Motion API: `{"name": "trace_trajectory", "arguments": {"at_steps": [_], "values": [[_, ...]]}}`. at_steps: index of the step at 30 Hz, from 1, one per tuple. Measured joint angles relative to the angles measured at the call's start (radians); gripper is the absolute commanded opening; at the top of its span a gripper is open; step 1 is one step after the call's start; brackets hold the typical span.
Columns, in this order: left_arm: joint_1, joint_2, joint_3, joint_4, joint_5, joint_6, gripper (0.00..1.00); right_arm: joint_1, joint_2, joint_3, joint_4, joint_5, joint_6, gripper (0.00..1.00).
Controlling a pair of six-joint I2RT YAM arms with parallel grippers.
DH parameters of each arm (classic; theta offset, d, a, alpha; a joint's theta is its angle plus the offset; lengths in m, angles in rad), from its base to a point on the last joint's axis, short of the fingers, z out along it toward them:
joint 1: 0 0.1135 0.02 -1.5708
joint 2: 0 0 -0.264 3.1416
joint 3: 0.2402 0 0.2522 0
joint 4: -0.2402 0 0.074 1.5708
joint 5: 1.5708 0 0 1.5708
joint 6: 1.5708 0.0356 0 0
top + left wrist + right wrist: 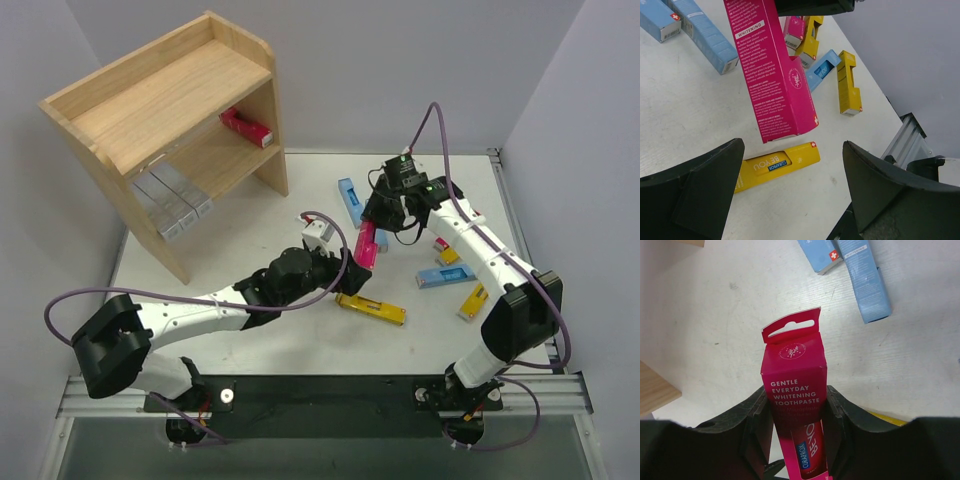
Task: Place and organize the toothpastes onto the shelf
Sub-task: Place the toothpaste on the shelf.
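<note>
**A:** Where is the magenta carton (pixel 794 370)?

**B:** It is off the worktop (pixel 250 225), over the middle. The right tool (pixel 794 412) is clenched on one end, and the free tab end hangs down.

**A:** Why hold it that way?

**B:** I'd say for a handover. The left tool (pixel 792 162) hovers just beside it, jaws spread wide and grasping nothing. The free end hangs in front of that gap. The left arm is also on the same side as the shelf (pixel 170 100).

**A:** Where is the shelf?

**B:** At the far left corner. Three silver cartons (pixel 175 208) lie side by side at the near end of its lower tier. A second magenta (pixel 246 127) lies at the far end. That looks like sorting by colour.

**A:** And the rest?

**B:** They lie loose toward the right edge: blue cartons (pixel 350 200) and yellows. One yellow carton (pixel 777 165) lies under the left tool.
</note>
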Motion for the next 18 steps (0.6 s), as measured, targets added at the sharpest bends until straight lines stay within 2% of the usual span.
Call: {"name": "trace_trajectory", "arguments": {"at_steps": [3, 10, 15, 17, 18], "values": [[-0.012, 0.023, 0.000, 0.032, -0.030, -0.009, 0.90, 0.011, -0.008, 0.000, 0.000, 0.003, 0.037, 0.26], [-0.020, 0.052, -0.002, 0.125, -0.142, -0.051, 0.80, 0.025, -0.018, 0.000, 0.002, 0.007, 0.081, 0.27], [-0.020, 0.077, -0.002, 0.171, -0.191, -0.082, 0.63, 0.037, -0.022, -0.009, 0.024, 0.005, 0.102, 0.27], [-0.020, 0.088, -0.004, 0.179, -0.200, -0.099, 0.61, 0.043, -0.027, -0.019, 0.032, 0.005, 0.110, 0.27], [-0.020, 0.092, -0.005, 0.180, -0.202, -0.105, 0.58, 0.044, -0.030, -0.024, 0.034, 0.005, 0.114, 0.27]]}}
